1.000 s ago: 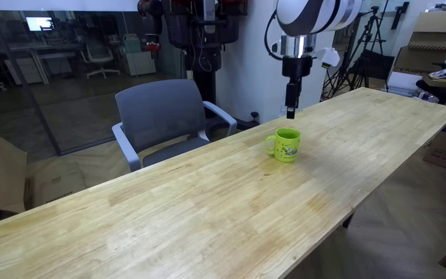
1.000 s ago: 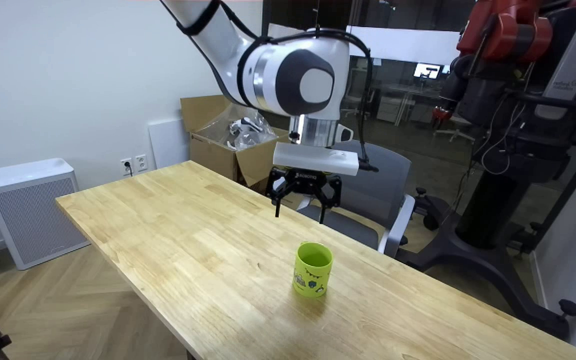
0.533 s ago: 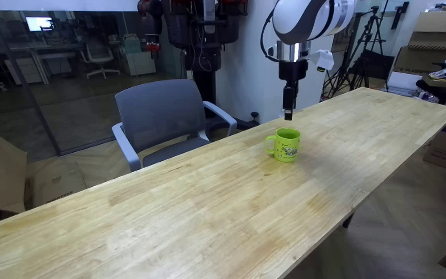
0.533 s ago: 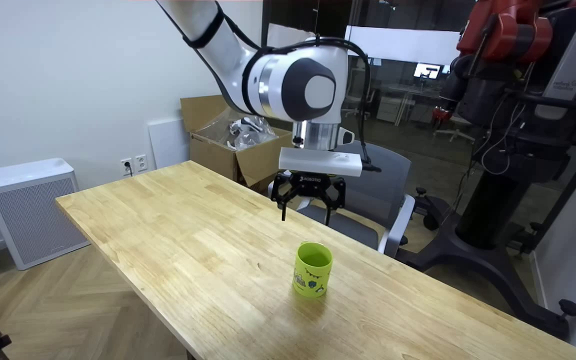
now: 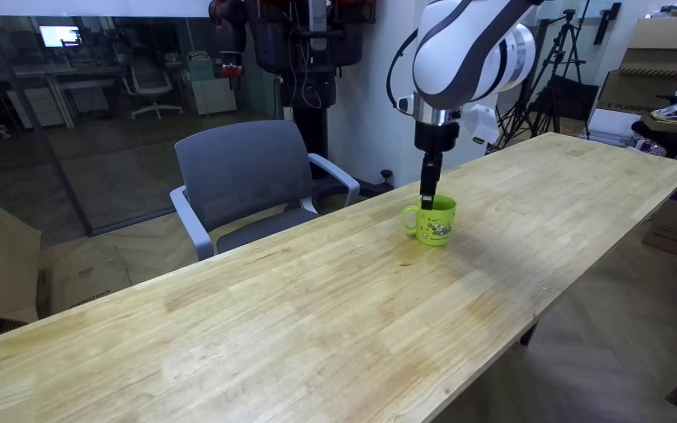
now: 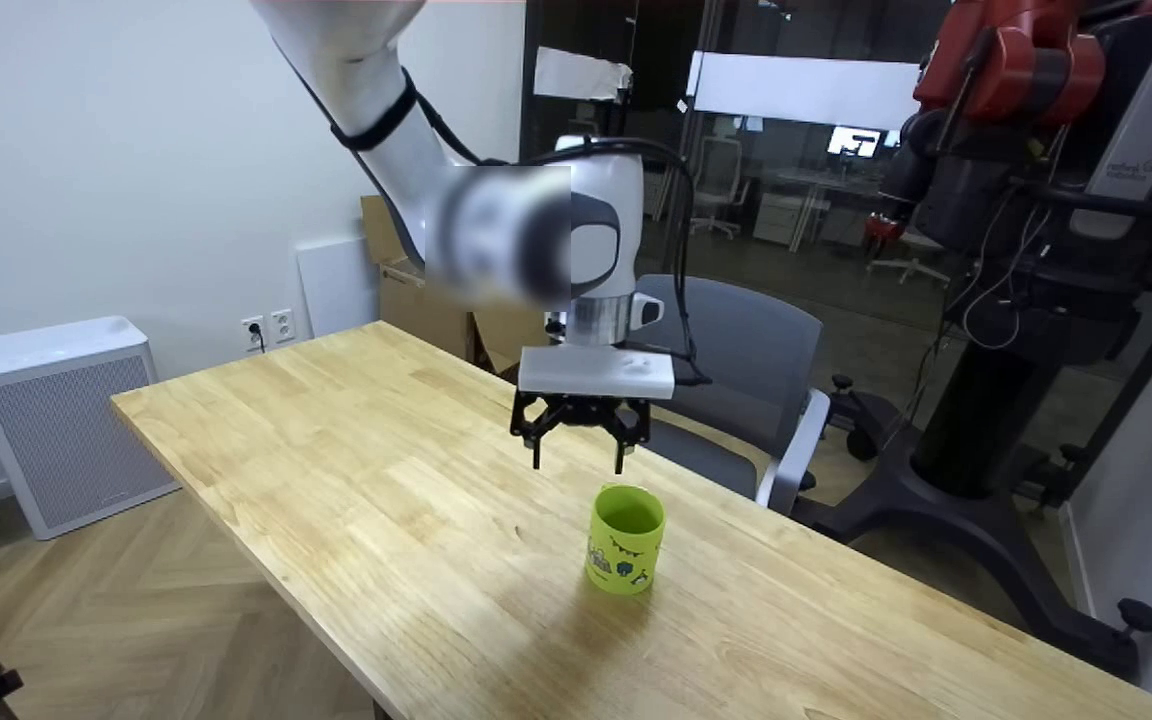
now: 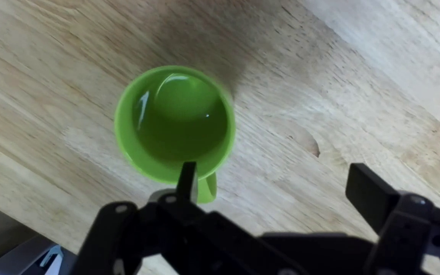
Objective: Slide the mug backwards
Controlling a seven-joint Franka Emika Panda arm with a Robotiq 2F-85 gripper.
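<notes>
A lime-green mug stands upright on the wooden table, in both exterior views (image 5: 439, 226) (image 6: 626, 545). The wrist view looks down into the mug (image 7: 180, 114), and its inside looks empty. My gripper (image 6: 578, 469) is open and holds nothing. Its fingertips hang just above and behind the mug's rim in that exterior view, apart from it. In the wrist view the gripper (image 7: 273, 165) has its fingers wide apart. The left finger (image 7: 186, 179) overlaps the mug's near rim and partly hides the handle (image 7: 207, 190). The right finger is well to the side over wood.
The long wooden table (image 5: 291, 311) carries the mug. A grey office chair (image 5: 250, 170) stands against its edge, also seen in an exterior view (image 6: 736, 350). An open cardboard box (image 6: 426, 305) stands behind the table's far end. A red and black robot (image 6: 1016, 200) stands beyond the chair.
My gripper has come down toward the mug. It has also shifted a little to the left in both exterior views. It stays open, and the mug has not moved.
</notes>
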